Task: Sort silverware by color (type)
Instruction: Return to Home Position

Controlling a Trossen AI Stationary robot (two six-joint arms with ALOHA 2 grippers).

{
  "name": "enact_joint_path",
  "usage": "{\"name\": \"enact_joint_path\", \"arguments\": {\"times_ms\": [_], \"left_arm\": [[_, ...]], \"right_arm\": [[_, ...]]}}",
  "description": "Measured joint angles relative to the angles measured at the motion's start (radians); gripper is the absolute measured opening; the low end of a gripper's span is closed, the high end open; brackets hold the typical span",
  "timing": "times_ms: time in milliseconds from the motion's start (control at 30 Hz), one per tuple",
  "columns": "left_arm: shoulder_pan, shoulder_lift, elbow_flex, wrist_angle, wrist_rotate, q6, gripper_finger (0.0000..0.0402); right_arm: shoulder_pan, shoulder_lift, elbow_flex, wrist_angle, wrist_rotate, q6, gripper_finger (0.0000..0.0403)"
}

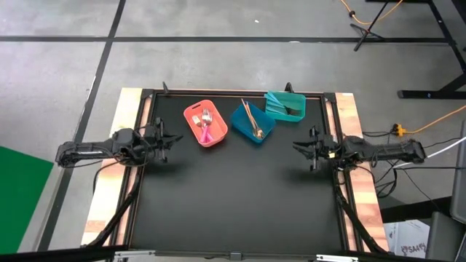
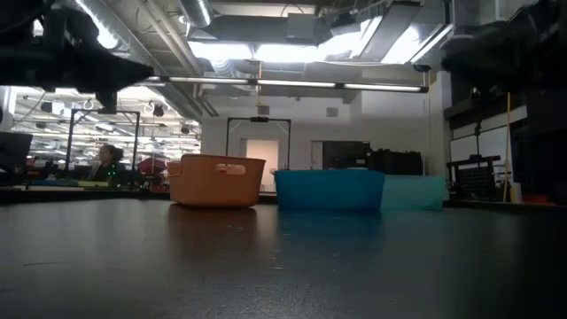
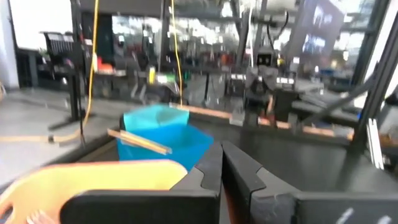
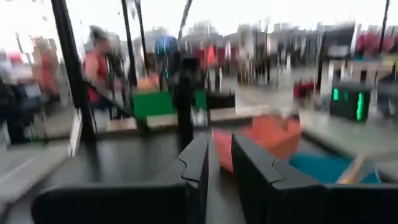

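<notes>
Silverware sits sorted in 3 bins, upper centre of the high view. Pink-handled metal-headed pcs (image 1: 206, 125) lie in the orange rectangular plastic bin (image 1: 195, 107), slim gold pcs (image 1: 252, 120) in the blue plastic bin (image 1: 239, 121), and light-blue-handled pcs (image 1: 280, 109) in the teal plastic bin (image 1: 300, 102). Left gripper (image 1: 166, 140) is at the mid-left edge of the black table (image 1: 233, 196), fingers pressed together and empty. Right gripper (image 1: 301, 148) is at mid-right, fingers slightly apart and empty.

Your left arm (image 1: 91, 152) lies level at the high view's middle left, its left gripper (image 1: 175, 139) pointing inward, fingertips together. Your right arm (image 1: 389, 151) mirrors it at middle right, its right gripper (image 1: 297, 146) showing a narrow gap.
</notes>
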Motion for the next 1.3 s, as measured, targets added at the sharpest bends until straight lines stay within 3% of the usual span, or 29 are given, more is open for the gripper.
{"name": "enact_joint_path", "arguments": {"times_ms": [167,300,1300], "left_arm": [[0.006,0.004,0.000,-0.075,0.057,0.001,0.0000],[0.005,0.009,0.000,-0.083,0.094,0.053,0.0000],[0.005,0.072,0.000,-0.083,0.090,0.068,0.0000]], "right_arm": [[-0.057,0.003,0.002,-0.247,-0.020,0.081,0.0062],[-0.084,0.038,0.002,-0.254,-0.081,0.095,0.0062],[-0.082,0.085,0.001,-0.255,-0.080,0.074,0.0062]]}}
